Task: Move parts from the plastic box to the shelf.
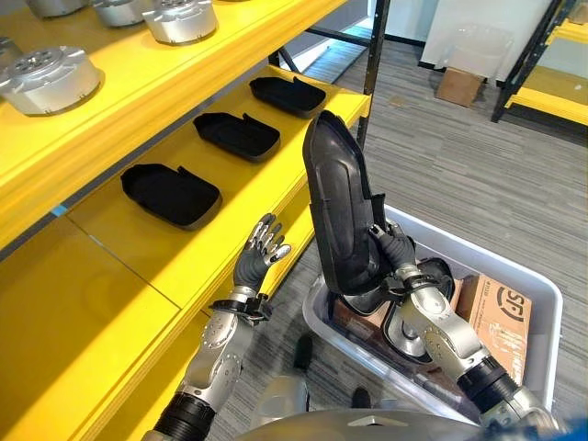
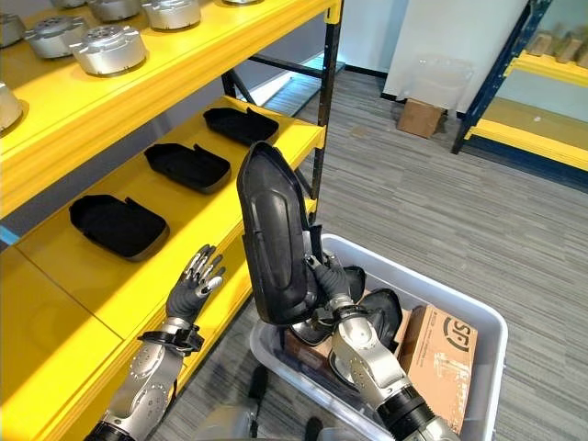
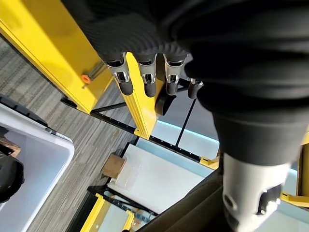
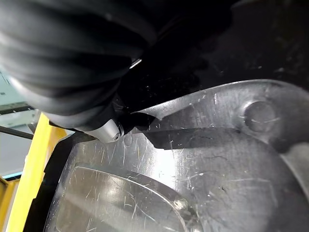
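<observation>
The one piece of print stands on the brown cardboard carton (image 2: 447, 354) at the right end of the clear plastic box (image 2: 478, 317): large dark logo letters on its upper face, with smaller lines beside them too small to read.

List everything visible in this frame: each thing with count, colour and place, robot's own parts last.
Held part: one, black, upright above the box.
Shelf parts: three, black, in a row on the yellow shelf.
Metal discs: several, silver, upper shelf.
Plastic box: one, clear white, on the floor, more black parts inside.
Cardboard cartons: more than one, brown, in the box and on the floor behind.
Left hand: open, by the shelf edge.
Right hand: gripping the held part.
</observation>
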`<state>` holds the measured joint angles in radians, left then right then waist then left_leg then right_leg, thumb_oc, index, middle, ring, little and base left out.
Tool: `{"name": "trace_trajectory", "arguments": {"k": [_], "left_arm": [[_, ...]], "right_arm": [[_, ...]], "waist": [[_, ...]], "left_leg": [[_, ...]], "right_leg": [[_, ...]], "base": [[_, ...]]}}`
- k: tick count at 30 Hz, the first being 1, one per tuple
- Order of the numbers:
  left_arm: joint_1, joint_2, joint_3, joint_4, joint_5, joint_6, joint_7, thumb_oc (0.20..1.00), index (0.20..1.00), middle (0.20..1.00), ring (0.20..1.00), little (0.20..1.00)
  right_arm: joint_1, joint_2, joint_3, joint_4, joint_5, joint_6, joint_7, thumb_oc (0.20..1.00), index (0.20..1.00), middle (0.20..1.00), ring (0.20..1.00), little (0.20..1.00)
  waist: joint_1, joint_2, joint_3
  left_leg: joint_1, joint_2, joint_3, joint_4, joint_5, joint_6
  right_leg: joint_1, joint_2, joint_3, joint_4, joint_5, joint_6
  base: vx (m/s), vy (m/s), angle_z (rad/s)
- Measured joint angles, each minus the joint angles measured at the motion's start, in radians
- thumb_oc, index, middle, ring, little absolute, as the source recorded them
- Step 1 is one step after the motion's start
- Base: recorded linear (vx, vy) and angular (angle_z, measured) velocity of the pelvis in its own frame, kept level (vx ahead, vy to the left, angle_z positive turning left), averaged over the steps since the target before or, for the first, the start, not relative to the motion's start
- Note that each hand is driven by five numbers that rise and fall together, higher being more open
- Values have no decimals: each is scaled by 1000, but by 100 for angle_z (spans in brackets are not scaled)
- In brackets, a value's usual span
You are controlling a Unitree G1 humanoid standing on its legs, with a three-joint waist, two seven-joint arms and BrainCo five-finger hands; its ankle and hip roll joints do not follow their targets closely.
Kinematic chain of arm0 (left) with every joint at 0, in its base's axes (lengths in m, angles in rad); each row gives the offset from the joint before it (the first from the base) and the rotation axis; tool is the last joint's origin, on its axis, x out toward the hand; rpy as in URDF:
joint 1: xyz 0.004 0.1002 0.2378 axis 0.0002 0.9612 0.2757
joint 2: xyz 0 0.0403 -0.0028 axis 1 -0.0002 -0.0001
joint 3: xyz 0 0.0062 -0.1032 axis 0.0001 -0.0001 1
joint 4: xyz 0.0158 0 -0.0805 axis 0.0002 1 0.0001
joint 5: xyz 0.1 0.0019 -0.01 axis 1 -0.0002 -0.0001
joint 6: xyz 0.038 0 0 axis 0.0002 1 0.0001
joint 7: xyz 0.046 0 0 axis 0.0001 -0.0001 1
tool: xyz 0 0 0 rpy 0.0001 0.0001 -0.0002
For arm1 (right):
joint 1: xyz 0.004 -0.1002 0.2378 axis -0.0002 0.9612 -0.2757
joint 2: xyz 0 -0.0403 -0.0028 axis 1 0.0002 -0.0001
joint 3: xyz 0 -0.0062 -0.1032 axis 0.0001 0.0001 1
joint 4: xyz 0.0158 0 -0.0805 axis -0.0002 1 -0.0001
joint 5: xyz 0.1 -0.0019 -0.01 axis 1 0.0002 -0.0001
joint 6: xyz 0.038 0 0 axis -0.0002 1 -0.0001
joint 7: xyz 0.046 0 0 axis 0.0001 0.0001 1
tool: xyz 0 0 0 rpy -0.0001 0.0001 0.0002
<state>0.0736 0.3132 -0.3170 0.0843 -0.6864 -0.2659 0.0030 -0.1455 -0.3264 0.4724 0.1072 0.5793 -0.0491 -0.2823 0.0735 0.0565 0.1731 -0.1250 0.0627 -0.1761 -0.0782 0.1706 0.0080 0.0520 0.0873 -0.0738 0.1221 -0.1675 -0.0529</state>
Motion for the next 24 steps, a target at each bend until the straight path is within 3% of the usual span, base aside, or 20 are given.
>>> {"name": "trace_trajectory", "arguments": {"k": [4,7,8,9,10,11,13,15,17,19,20,21,23,24], "left_arm": [[11,-5,-28,3,1,12,-11,1000,1000,1000,1000,1000],[-15,-30,-43,32,0,19,-29,1000,1000,1000,1000,1000],[-31,-32,-58,42,0,23,-37,1000,1000,1000,1000,1000],[-58,-25,-64,52,2,24,-51,1000,1000,1000,1000,1000],[-86,-22,-64,64,2,23,-65,1000,1000,1000,1000,1000],[-112,-17,-65,67,1,23,-79,1000,1000,1000,1000,1000],[-119,-18,-65,62,1,23,-91,1000,1000,1000,1000,1000],[-140,-28,-88,60,2,32,-94,1000,1000,1000,1000,1000],[-142,-35,-92,60,1,38,-106,1000,1000,1000,1000,1000],[-152,-35,-112,63,3,38,-107,1000,1000,1000,1000,1000],[-156,-46,-130,68,11,38,-104,1000,1000,1000,1000,1000],[-156,-48,-136,68,13,38,-98,1000,1000,1000,1000,1000],[-162,-56,-136,67,13,38,-74,1000,1000,1000,1000,1000],[-161,-44,-137,66,13,39,-64,1000,1000,1000,1000,1000]], "right_arm": [[0,-8,19,1,35,1,1,200,200,200,200,200],[7,-31,16,-3,68,1,-12,200,200,200,200,200],[28,-42,6,-9,67,1,-17,200,200,200,200,200],[50,-39,-1,-14,67,2,-32,200,200,200,200,200],[55,-40,-2,-18,66,2,-37,200,200,200,200,200],[69,-49,-3,-35,65,4,-41,200,200,200,200,200],[77,-52,-12,-69,65,5,-43,200,200,200,200,200],[135,-58,-82,-135,66,5,-35,200,200,200,200,200],[153,-69,-135,-152,67,5,-31,200,200,200,200,200],[154,-77,-201,-151,68,2,-28,200,200,200,200,200],[149,-99,-247,-151,80,-1,-26,200,200,200,200,200],[146,-105,-255,-142,86,-1,-25,200,200,200,200,200],[139,-91,-232,-133,105,0,-25,200,200,200,200,200],[128,-81,-191,-130,105,7,-17,200,200,200,200,200]], "waist": [[0,5,3],[-14,41,24],[-31,45,27],[-59,14,41],[-83,-10,58],[-101,-48,71],[-135,-59,75],[-183,-77,77],[-207,-99,78],[-235,-96,71],[-240,-60,51],[-236,-51,43],[-232,-44,40],[-214,-20,25]], "left_leg": [[-16,10,-7,38,0,4],[-31,5,40,53,22,4],[-27,15,117,36,-24,32],[-22,31,309,37,-133,38],[-24,32,412,75,-144,53],[-21,41,518,205,-149,45],[25,51,533,288,-173,27],[75,97,607,389,-231,14],[137,125,606,391,-245,-4],[181,180,593,392,-245,-20],[179,183,532,312,-144,-3],[189,146,527,268,-143,-13],[204,96,557,206,-137,11],[201,93,554,142,-140,15]], "right_leg": [[3,17,-30,30,-13,-33],[29,17,-85,27,-15,-37],[41,9,-121,18,-14,-38],[49,-40,-174,13,-9,-45],[49,-77,-201,25,-15,-53],[53,-131,-246,25,-15,-54],[65,-160,-257,26,-18,-46],[78,-200,-347,38,-21,-37],[73,-233,-357,56,-20,-35],[50,-271,-364,102,-18,-25],[-10,-302,-311,183,-19,-17],[-23,-331,-284,218,-14,-1],[-73,-388,-244,325,8,37],[-94,-341,-229,268,-40,88]], "base": [[-79,-83,22],[-145,-9,52],[-143,38,115],[-98,67,145],[-50,63,158],[-100,170,115],[-148,248,73],[-91,267,82],[-64,320,51],[-53,396,55],[-61,463,86],[-67,433,94],[-63,348,128],[-52,345,139]]}}
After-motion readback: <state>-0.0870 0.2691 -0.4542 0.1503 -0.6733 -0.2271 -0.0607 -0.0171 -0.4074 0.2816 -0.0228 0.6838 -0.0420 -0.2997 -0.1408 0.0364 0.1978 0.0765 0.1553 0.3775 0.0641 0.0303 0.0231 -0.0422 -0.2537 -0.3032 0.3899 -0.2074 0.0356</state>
